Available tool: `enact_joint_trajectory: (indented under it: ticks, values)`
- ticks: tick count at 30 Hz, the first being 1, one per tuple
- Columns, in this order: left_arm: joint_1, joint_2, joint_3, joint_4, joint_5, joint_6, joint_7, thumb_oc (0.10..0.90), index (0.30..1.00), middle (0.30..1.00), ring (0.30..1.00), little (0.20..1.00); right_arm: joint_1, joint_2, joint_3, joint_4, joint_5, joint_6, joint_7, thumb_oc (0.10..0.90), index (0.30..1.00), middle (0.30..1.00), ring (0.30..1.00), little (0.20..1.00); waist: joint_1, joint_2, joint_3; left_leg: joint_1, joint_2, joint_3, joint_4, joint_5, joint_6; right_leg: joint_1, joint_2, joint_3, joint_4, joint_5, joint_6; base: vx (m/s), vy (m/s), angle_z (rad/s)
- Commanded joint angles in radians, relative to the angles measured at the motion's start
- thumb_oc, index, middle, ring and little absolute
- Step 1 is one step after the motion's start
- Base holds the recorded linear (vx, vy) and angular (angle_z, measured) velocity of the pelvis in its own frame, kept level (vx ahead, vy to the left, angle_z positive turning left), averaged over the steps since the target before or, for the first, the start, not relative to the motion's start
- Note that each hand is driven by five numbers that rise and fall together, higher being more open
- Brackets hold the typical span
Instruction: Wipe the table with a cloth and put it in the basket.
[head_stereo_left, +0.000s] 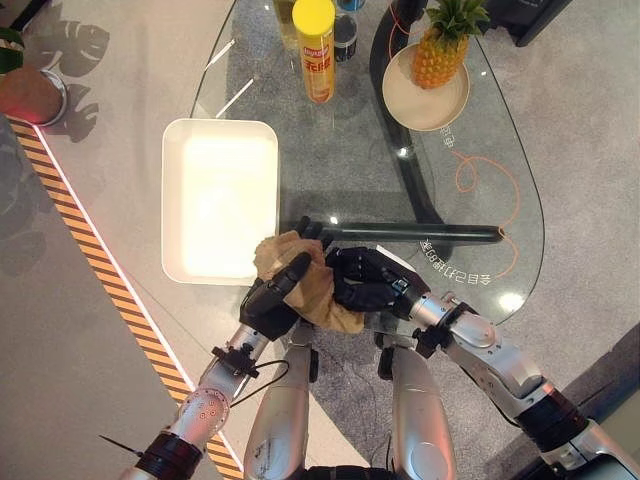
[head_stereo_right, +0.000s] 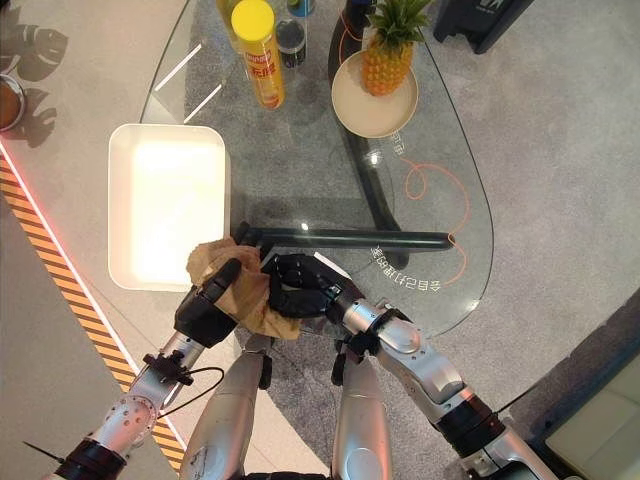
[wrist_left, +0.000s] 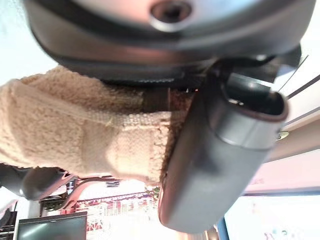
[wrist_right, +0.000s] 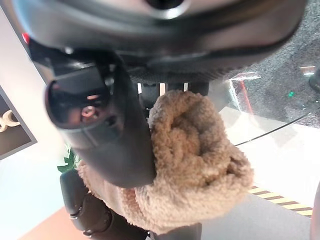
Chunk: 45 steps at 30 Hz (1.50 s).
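Cloth: crumpled tan terry cloth (head_stereo_left: 318, 290) held above near edge of oval glass table (head_stereo_left: 480, 215), beside white rectangular basket (head_stereo_left: 220, 198) | left hand (head_stereo_left: 272, 297): open around cloth | right hand (head_stereo_left: 368, 280): gripping cloth

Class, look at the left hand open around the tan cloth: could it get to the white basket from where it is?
Probably yes: the left hand, open around the cloth that the right hand grips, sits beside the basket, with nothing between them.
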Motion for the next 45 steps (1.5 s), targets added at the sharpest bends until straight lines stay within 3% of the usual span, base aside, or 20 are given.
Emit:
enact_joint_trajectory:
  ticks: [1, 45]
  values:
    - [0.001, -0.067, -0.026, -0.232, -0.038, 0.0, -0.094, 0.1, 0.3, 0.3, 0.3, 0.2, -0.011, 0.049, 0.05, -0.186, 0.015, -0.069, 0.021, 0.1, 0.3, 0.3, 0.3, 0.2, 0.002, 0.002, -0.027, -0.035, -0.008, 0.098, 0.099, -0.027, 0.061, 0.019, 0.054, 0.028, -0.065, 0.111, -0.036, 0.0, 0.0, 0.0]
    - [0.01, -0.128, 0.008, -0.207, -0.048, -0.009, -0.084, 0.1, 0.3, 0.3, 0.3, 0.2, 0.001, 0.087, 0.019, -0.182, 0.011, -0.062, 0.034, 0.1, 0.3, 0.3, 0.3, 0.2, 0.0, -0.002, -0.027, -0.02, -0.008, 0.101, 0.084, -0.027, 0.064, 0.024, 0.06, 0.025, -0.065, 0.109, -0.04, 0.0, 0.0, 0.0]
